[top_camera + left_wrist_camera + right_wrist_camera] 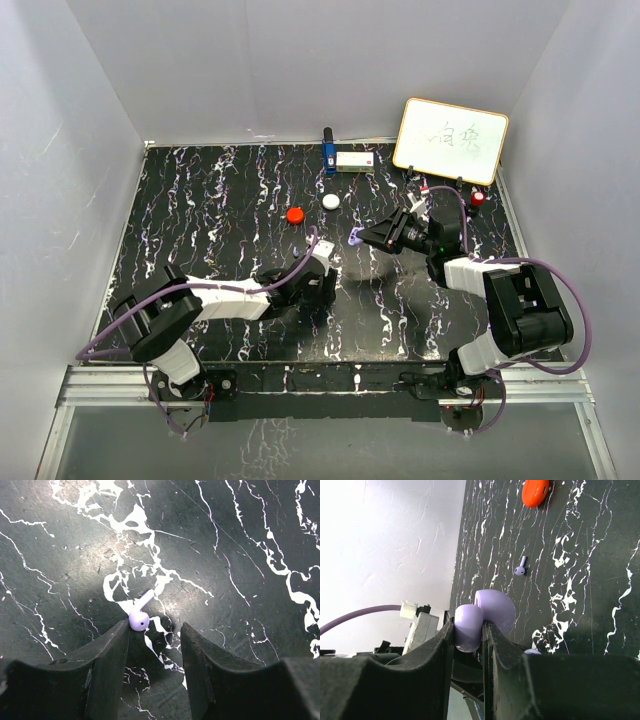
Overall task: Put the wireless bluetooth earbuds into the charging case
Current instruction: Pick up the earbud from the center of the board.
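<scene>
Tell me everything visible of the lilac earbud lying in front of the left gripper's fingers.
The earbud is pale lilac, smooth glossy plastic: a rounded bulb with a small dark spot and a short straight stem. It lies on the black, white-veined table, stem pointing away from the left gripper, bulb at one finger's tip; contact cannot be confirmed. It is not between the open fingers.

White walls (300,60), black white-veined table (200,220)

left arm (200,305): black joints, white link shells | right arm (500,300): same black-and-white build, blocky black base joint | cable (360,616): lavender, looped along each arm, white plug (409,609) at 9 o'clock in right wrist view | left gripper (155,645), right gripper (468,630): matte black wedge fingers (105,675)
</scene>
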`<state>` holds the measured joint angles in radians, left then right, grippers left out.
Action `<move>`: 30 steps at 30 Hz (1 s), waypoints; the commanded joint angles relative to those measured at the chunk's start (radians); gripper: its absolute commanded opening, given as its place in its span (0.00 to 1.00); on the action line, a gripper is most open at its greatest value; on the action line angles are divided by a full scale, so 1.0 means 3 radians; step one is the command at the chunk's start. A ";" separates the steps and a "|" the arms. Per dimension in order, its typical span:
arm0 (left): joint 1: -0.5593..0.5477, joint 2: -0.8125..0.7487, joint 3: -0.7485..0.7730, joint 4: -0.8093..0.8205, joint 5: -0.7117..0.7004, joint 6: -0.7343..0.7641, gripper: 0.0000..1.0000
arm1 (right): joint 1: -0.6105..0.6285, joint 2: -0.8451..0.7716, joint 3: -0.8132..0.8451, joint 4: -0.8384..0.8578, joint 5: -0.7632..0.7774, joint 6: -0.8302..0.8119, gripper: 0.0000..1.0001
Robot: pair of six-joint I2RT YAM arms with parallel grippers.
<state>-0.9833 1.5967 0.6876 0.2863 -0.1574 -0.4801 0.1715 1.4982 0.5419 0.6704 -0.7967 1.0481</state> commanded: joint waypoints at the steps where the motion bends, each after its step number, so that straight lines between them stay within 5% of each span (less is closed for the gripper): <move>1: -0.0066 -0.0142 0.0025 -0.0029 0.0078 -0.0041 0.43 | -0.0030 -0.0092 -0.0021 0.0153 -0.0044 -0.0062 0.00; 20: -0.0159 -0.0250 -0.0001 -0.0251 -0.0374 0.0086 0.45 | -0.0070 -0.0091 -0.0058 0.0184 -0.0067 -0.0076 0.00; 30: -0.0179 -0.0248 -0.0194 0.0081 -0.0440 0.0492 0.51 | -0.0076 -0.0088 -0.0063 0.0190 -0.0076 -0.0083 0.00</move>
<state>-1.0279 1.5600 0.6582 0.2634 -0.2615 -0.4042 0.1547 1.4982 0.5255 0.6739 -0.8082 1.0447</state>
